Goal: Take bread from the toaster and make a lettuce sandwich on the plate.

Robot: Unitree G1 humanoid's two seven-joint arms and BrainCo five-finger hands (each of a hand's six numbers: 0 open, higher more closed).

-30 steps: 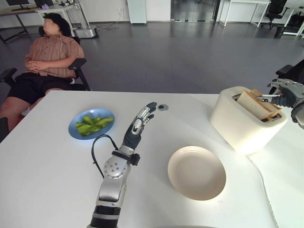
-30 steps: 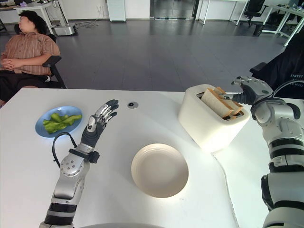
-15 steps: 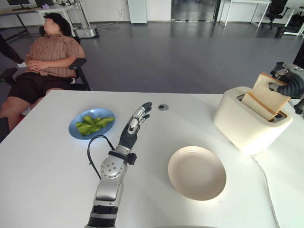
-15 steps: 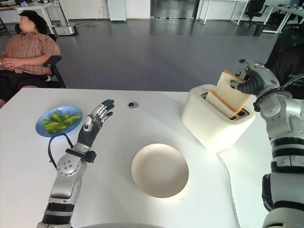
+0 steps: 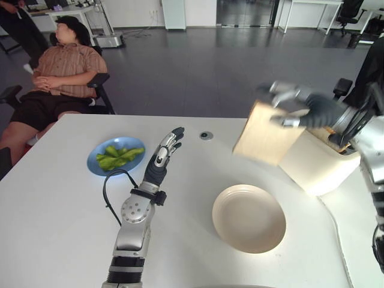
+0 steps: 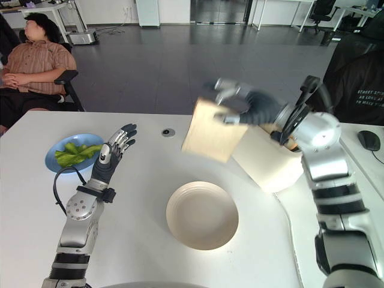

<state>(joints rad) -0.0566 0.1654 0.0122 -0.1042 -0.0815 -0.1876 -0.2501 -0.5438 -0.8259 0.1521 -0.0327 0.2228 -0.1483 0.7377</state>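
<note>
My right hand [image 5: 297, 108] is shut on a slice of toast [image 5: 264, 137], holding it in the air above the far edge of the beige plate [image 5: 248, 218]. Behind it, at the right of the table, stands the white toaster [image 5: 318, 168] with another slice [image 5: 332, 133] still in its slot. My left hand [image 5: 161, 157] is open over the table, fingers stretched out and pointing away from me, just right of the blue dish of lettuce [image 5: 116, 156].
A small round grey cap [image 5: 206, 135] sits in the table's far middle. A cable [image 5: 336, 231] runs from the toaster toward the front right. A computer mouse [image 6: 367, 140] lies beyond the toaster. A person sits in a chair past the far left corner.
My right hand has pulled the toast slice out of the toaster and swung it left, over the plate. The left hand drifted slightly left, toward the lettuce dish.
</note>
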